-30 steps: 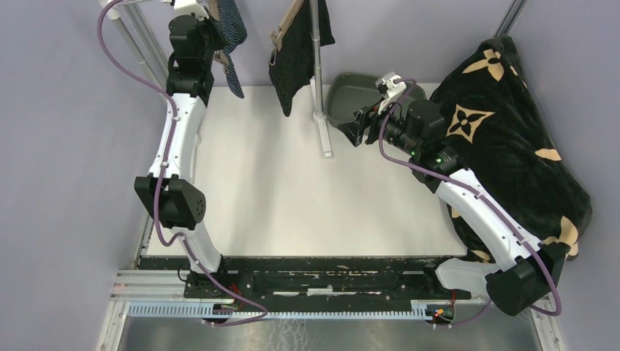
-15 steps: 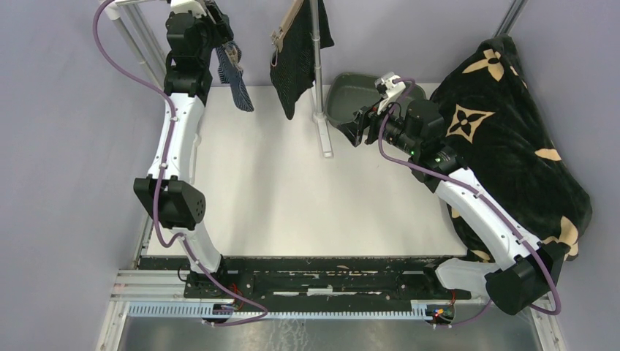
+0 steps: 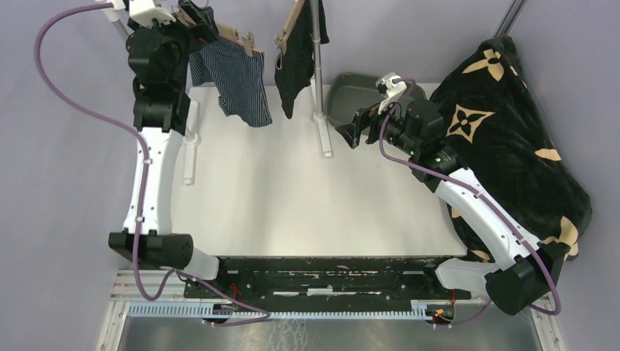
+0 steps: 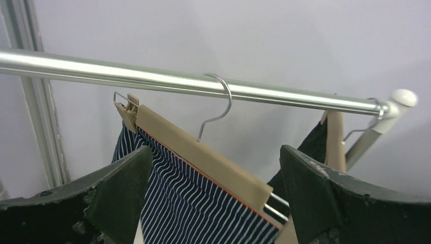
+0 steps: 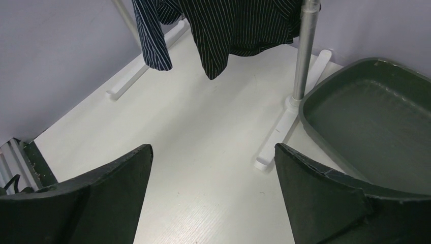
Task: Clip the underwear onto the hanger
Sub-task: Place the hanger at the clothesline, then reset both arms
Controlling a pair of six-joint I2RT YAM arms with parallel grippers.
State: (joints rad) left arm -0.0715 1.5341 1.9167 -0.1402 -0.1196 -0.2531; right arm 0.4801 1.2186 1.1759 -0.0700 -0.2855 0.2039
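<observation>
The navy striped underwear [image 3: 235, 82] hangs spread from a wooden clip hanger [image 3: 237, 35] hooked on the metal rail [image 4: 152, 79]. My left gripper [image 3: 196, 16] is open just left of that hanger, apart from it. In the left wrist view the hanger [image 4: 203, 152] and navy cloth [image 4: 193, 208] show beyond the open left gripper [image 4: 216, 150], with nothing between its fingers. The black pinstriped underwear [image 3: 296, 55] hangs from a second hanger [image 3: 289, 25] by the rack post. My right gripper [image 3: 356, 126] is open and empty, well above the table [image 5: 213, 147].
The rack's post [image 3: 317, 66] rises from a white foot [image 3: 324, 135]; another foot [image 3: 190, 146] lies at the left. A dark green tub [image 3: 358, 91] sits behind my right gripper. A big black blanket with tan motifs [image 3: 504, 131] fills the right side.
My left gripper opened, let go and swung left with its arm. The navy underwear, bunched before, now hangs spread from its hanger. The right jaws opened a little wider.
</observation>
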